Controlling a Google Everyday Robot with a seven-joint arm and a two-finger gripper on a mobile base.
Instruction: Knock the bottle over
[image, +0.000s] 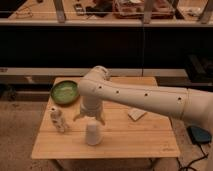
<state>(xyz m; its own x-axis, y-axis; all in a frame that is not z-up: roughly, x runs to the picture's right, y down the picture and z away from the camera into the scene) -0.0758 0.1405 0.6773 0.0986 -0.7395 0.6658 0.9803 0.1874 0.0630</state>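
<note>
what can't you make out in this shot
All camera view.
- Bottle markings: too small to read.
- Gripper, just above the cup: touching or apart, unclear.
- Pale flat item by the arm: too blurred to name.
- Arm: far end cut off by right edge.
</note>
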